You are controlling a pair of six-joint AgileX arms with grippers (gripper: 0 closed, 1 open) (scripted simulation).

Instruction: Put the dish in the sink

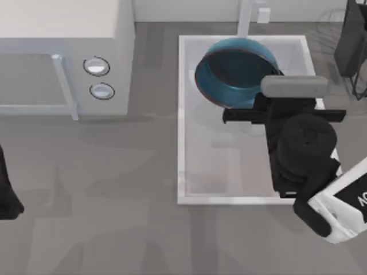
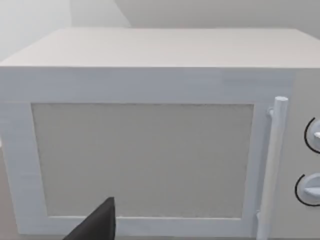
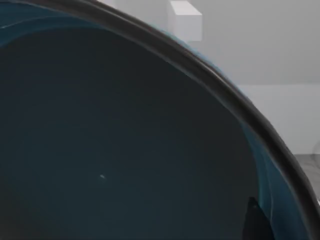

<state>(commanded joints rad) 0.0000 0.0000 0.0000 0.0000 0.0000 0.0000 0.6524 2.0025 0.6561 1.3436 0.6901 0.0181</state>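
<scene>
The right hand (image 1: 265, 98) reaches in over the sink (image 1: 186, 120) from the worktop's right side, its dark wrist block covering the right half of the basin. It meets the dish (image 1: 229, 71) at the bowl's near right edge. In the right wrist view the teal inside of the dish (image 3: 115, 140) sits right up against the camera, and a dark fingertip (image 3: 255, 220) lies against the inner wall near the rim, so the hand looks clamped on the bowl's edge, though the other finger is hidden behind the bowl.

The dish is in the far part of the sink, close to the white faucet post (image 1: 245, 14), and it is tilted, with its opening turned partly sideways. Whether it touches the sink floor I cannot tell.

The left arm (image 1: 8, 192) is parked at the worktop's left edge, facing the white microwave (image 2: 150, 145); whether its hand (image 2: 97, 225) is apart or together I cannot tell.
</scene>
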